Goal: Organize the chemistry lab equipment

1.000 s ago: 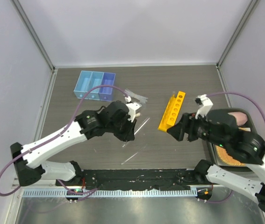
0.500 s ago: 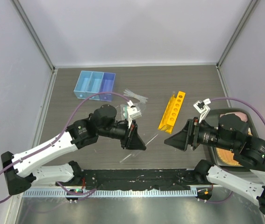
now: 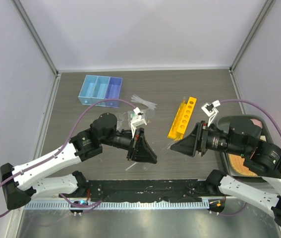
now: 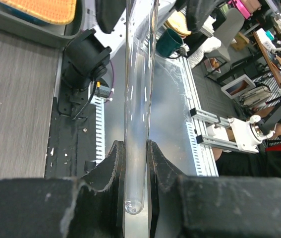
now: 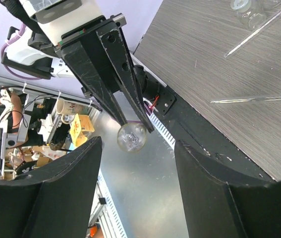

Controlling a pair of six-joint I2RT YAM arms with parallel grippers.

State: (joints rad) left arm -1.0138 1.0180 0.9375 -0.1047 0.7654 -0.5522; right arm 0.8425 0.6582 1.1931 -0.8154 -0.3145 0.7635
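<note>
Though clear, a slim round-bottomed tube [image 4: 139, 124]

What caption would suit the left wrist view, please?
Left gripper shut on a clear test tube, rounded end between its fingers.

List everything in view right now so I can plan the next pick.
test tube: one, clear, clamped in the left tool, off the table
yellow rack: one, yellow with round holes, centre-right of the table
clear droppers: small bundle, count unclear, between the blue tray and the rack
small jar: at least one, clear, standing on the table
thin rods: two, clear, lying flat on the table
divided tray: one, blue, three compartments, far left
grey tray: one, dark grey, right edge
orange mat: one, in the grey tray
pink cup: one, mostly hidden behind the right arm
table: dark wood grain
left tool: shut on the test tube
right tool: open, facing the left tool
</note>
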